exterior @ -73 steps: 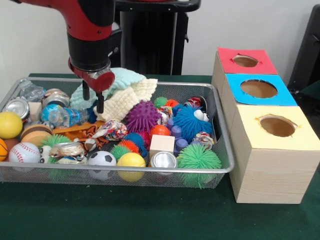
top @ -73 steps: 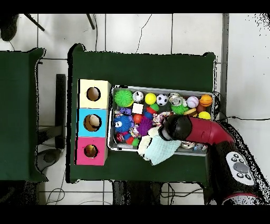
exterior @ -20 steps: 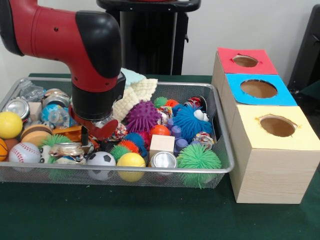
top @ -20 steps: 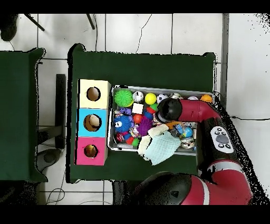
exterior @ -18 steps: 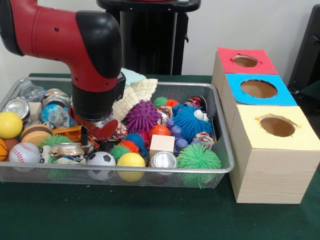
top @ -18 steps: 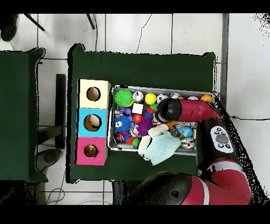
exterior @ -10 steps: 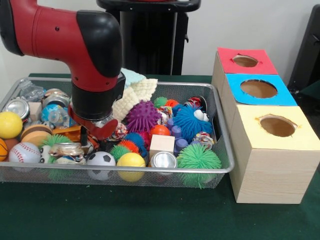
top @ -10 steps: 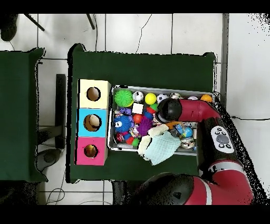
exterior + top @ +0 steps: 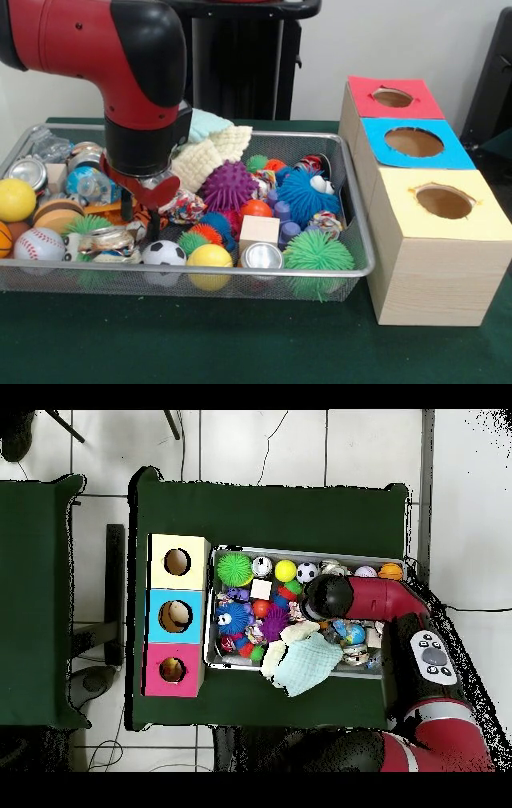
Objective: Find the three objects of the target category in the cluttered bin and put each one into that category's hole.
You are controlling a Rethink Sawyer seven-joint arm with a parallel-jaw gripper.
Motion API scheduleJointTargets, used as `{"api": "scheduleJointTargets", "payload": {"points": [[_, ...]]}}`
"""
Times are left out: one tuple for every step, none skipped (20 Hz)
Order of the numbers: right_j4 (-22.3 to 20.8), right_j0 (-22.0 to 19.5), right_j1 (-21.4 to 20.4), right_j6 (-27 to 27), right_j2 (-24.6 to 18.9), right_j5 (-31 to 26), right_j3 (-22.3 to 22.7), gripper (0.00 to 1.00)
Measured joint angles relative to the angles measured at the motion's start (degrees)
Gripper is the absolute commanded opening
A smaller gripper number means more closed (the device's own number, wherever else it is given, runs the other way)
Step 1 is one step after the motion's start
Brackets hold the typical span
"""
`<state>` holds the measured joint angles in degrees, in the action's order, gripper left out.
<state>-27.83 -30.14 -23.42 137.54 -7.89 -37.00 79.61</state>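
The bin [image 9: 240, 274] is a silver wire-mesh basket on the green table, full of clutter. It also shows in the overhead view [image 9: 300, 552]. My gripper [image 9: 139, 218] hangs from the red and black arm over the bin's left half. It sits just above an orange striped toy [image 9: 116, 210], a crushed can [image 9: 108, 240] and a soccer ball [image 9: 164, 252]. A crumpled wrapper [image 9: 186, 206] lies just right of it. In the overhead view the arm's head [image 9: 325, 596] hides the gripper. Three holes top the boxes: yellow [image 9: 444, 200], blue [image 9: 414, 142], red [image 9: 392, 98].
The bin also holds a purple spiky ball [image 9: 228, 184], a blue fuzzy ball [image 9: 304, 192], a green spiky ball [image 9: 318, 250], a wooden block [image 9: 258, 228], a tin can [image 9: 262, 256], a yellow ball [image 9: 209, 256], a baseball [image 9: 38, 244] and knitted cloths [image 9: 212, 140] over the far rim.
The arm came from the bin's far left side down into the clutter near the front. In the last half second it has risen a little and shifted left.
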Motion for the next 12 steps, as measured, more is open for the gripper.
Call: {"api": "scheduleJointTargets", "payload": {"points": [[0.0,-0.2,-0.4,0.0,0.0,0.0,0.6,1.0],[0.0,-0.3,-0.7,0.0,-0.1,0.0,1.0,1.0],[0.0,-0.5,-0.9,0.0,-0.1,0.0,1.3,1.0],[-0.1,-0.7,-1.2,0.0,-0.2,0.0,1.8,1.0],[-0.1,-1.0,-1.6,0.0,-0.2,0.0,2.4,1.0],[-0.1,-1.1,-1.6,0.0,-0.2,0.0,2.6,1.0],[-0.1,-1.2,-1.7,0.0,-0.2,0.0,3.0,1.0],[-0.1,-1.3,-1.8,0.0,-0.2,0.2,3.3,1.0],[-0.2,-1.4,-1.8,0.0,-0.2,0.4,3.6,1.0],[-0.4,-1.5,-1.8,0.0,-0.2,0.8,4.0,1.0],[-0.6,-1.6,-1.8,0.0,-0.2,1.2,4.4,1.0],[-1.0,-1.7,-1.8,0.0,-0.2,2.2,5.2,1.0]]}}
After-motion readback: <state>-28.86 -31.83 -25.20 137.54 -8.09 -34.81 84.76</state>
